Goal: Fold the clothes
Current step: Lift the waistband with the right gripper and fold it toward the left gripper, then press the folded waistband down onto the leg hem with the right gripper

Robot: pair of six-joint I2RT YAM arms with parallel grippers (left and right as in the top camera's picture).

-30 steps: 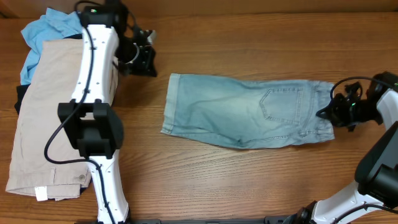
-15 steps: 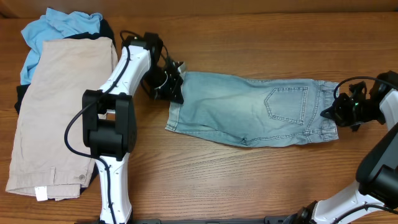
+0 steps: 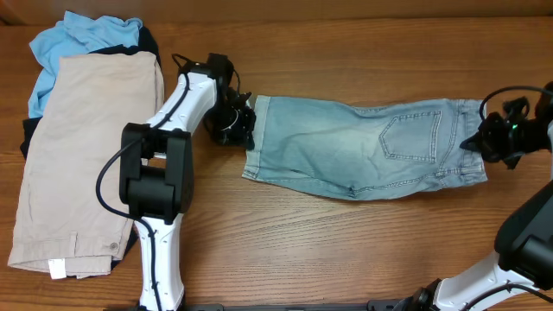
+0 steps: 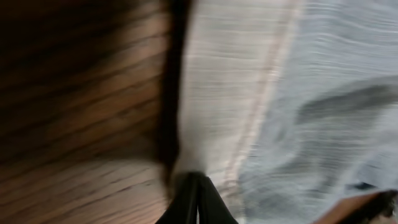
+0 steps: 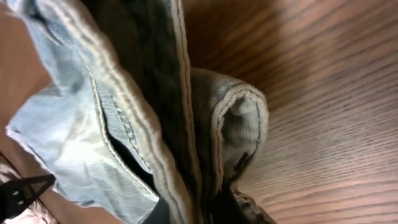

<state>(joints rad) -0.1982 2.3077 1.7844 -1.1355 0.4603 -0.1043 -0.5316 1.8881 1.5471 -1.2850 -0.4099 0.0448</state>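
I am gripping the light-wash blue denim shorts (image 3: 346, 142) at both ends; they are stretched out with the waistband end lifted off the brown wooden bench (image 3: 346, 259), back pocket up. The left tool (image 3: 244, 121) is clenching their leg hem and the right tool (image 3: 484, 142) is clamping their waistband. The folded beige shorts (image 3: 78, 155), sky-blue top (image 3: 73, 39) and black garment (image 3: 28, 138) are piling well left of them.
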